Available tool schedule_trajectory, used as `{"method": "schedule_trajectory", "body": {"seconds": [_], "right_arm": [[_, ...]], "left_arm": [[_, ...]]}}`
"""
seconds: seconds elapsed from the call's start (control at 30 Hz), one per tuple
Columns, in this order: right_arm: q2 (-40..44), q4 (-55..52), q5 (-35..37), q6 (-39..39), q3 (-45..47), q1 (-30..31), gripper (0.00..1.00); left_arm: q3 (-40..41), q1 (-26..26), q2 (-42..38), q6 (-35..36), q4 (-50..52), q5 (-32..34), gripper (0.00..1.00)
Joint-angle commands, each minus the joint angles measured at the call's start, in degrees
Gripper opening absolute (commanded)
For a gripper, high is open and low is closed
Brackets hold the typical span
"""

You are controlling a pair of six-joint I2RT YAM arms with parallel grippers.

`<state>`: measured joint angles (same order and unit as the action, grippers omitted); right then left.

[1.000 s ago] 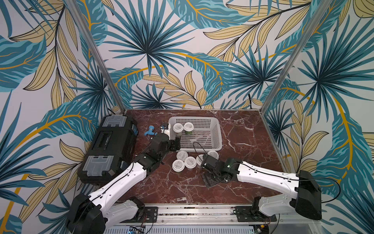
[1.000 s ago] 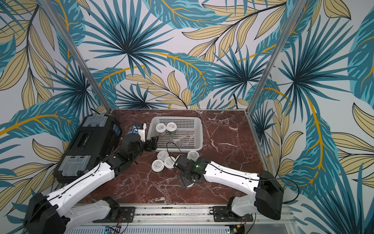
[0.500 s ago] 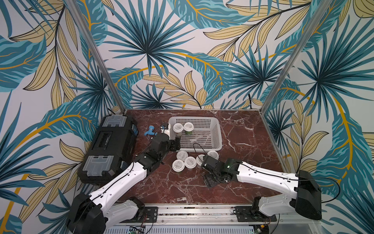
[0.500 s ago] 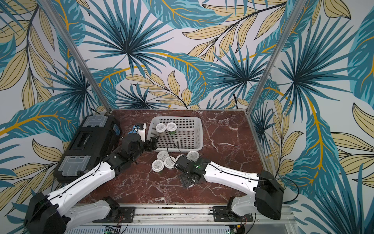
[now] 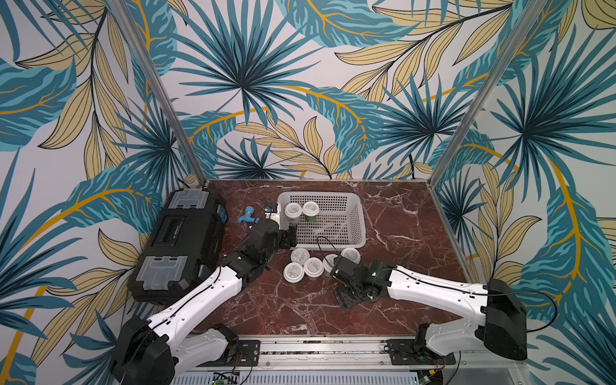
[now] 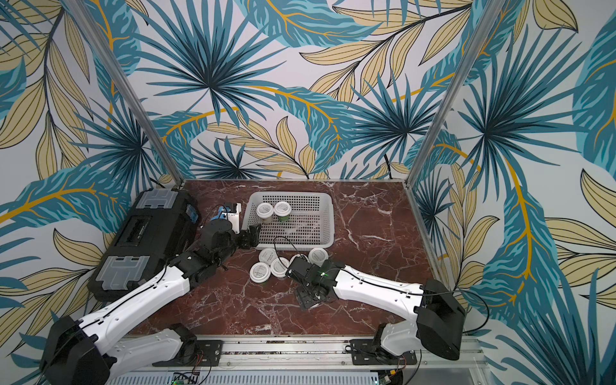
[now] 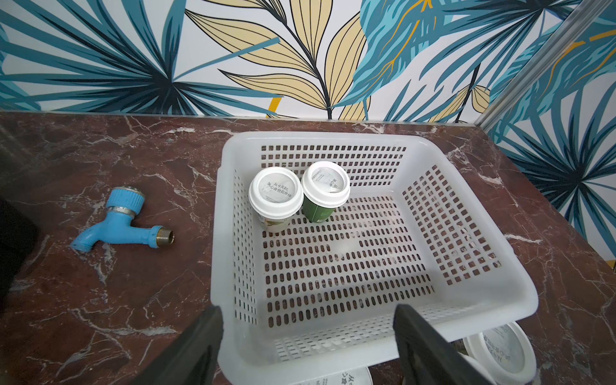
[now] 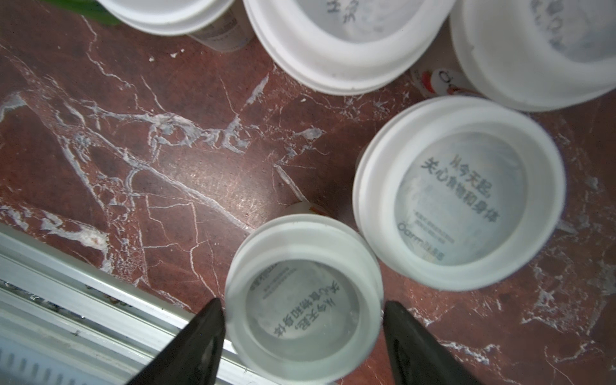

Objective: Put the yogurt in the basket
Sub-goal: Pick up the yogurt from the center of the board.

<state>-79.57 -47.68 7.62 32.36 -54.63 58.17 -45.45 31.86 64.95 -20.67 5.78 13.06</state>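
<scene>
The pale perforated basket (image 5: 358, 226) (image 6: 328, 225) (image 7: 466, 253) stands at mid-table with two yogurt cups (image 5: 293, 210) (image 6: 265, 210) (image 7: 276, 192) upright in its far-left corner. Several more yogurt cups (image 5: 300, 256) (image 6: 267, 256) stand close together on the marble just in front of it. My right gripper (image 5: 330, 266) (image 6: 294, 266) (image 8: 301, 310) is still open around the lid rim of one of these yogurt cups (image 8: 303, 296), a finger on each side. My left gripper (image 5: 289, 238) (image 6: 253, 233) (image 7: 308, 320) is open and empty above the basket's near-left corner.
A large black toolbox (image 5: 180, 243) (image 6: 146, 233) fills the left side. A small blue fitting (image 5: 248, 215) (image 7: 116, 223) lies between the toolbox and the basket. Metal posts and patterned walls close in the back and sides. A rail runs along the front edge.
My right gripper's jaws have begun to close around the yogurt cup's lid. The left arm and the other cups have not moved.
</scene>
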Motion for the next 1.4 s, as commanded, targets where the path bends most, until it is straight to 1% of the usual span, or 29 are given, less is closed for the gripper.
{"method": "schedule_trajectory", "body": {"seconds": [0.0, 0.23, 0.4, 0.83, 0.93, 1.13, 1.23, 1.37], "right_arm": [[-0.19, -0.88, -0.25, 0.12, 0.31, 0.31, 0.76], [0.20, -0.77, -0.16, 0.25, 0.51, 0.28, 0.70], [0.97, -1.33, -1.44, 0.18, -0.53, 0.42, 0.66], [3.41, -5.16, -6.88, -1.70, -7.67, 0.73, 0.66], [3.47, -5.89, -7.69, -3.38, -10.48, 0.63, 0.66], [1.12, -9.19, -7.54, -6.90, -19.12, -0.35, 0.66], [-0.25, -10.81, -7.08, -8.94, -23.37, -2.28, 0.66], [-3.02, -13.50, -7.85, -12.36, -29.09, -6.35, 0.66]], "left_arm": [[0.10, -0.39, 0.10, -0.42, 0.25, 0.17, 0.84], [0.10, -0.46, -0.06, -0.43, 0.37, -0.01, 0.84], [0.19, -0.48, -0.35, -0.52, 0.46, 0.20, 0.84], [1.09, -0.55, -2.49, -0.60, 0.61, 0.98, 0.84], [1.24, -0.51, -3.01, -0.53, 0.60, 1.00, 0.84], [1.92, -0.81, -4.32, -0.60, 0.54, 1.62, 0.84], [2.36, -1.00, -4.91, -0.60, 0.33, 1.88, 0.84], [2.87, -1.37, -5.27, -0.60, 0.01, 1.98, 0.84]]}}
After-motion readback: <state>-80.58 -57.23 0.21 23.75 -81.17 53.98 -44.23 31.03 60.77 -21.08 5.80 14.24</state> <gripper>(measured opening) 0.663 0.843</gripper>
